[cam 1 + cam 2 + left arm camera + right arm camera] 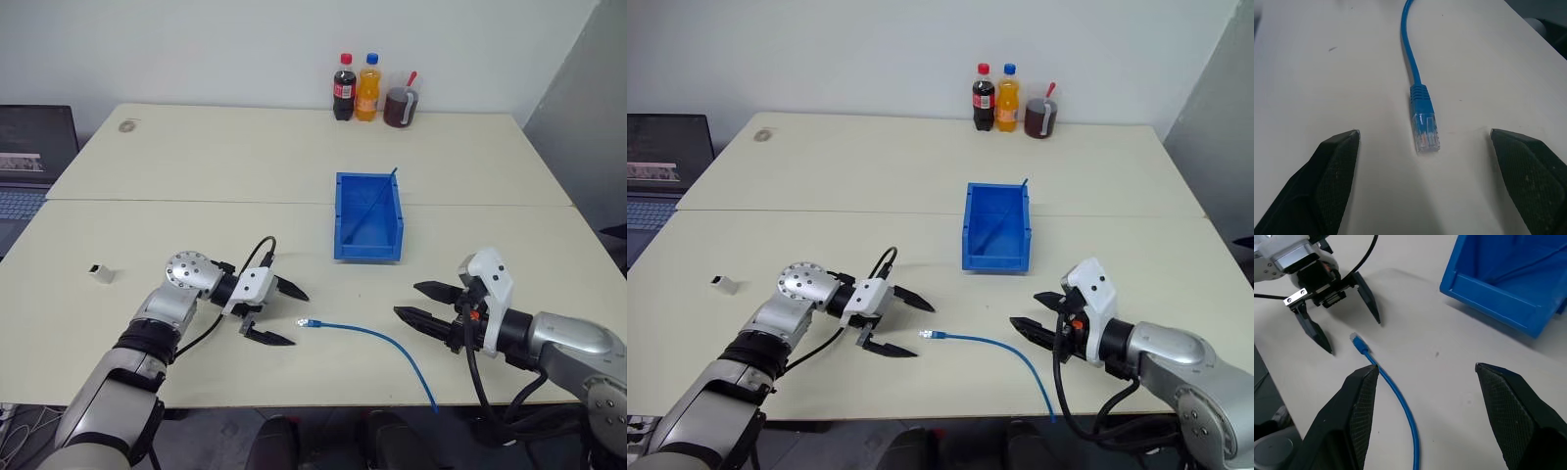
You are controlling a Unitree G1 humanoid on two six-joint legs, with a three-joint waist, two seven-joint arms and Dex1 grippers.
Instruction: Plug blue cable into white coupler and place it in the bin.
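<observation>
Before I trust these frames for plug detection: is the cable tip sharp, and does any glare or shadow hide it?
Left wrist view: the blue cable plug is crisp, its clear tip readable; the near fingers are softer. Right wrist view: the plug is small but sharp. Head views: even light, faint shadows, no glare on the table.

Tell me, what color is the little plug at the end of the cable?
The plug is see-through clear, on the blue cable. The left wrist view shows it best.
</observation>
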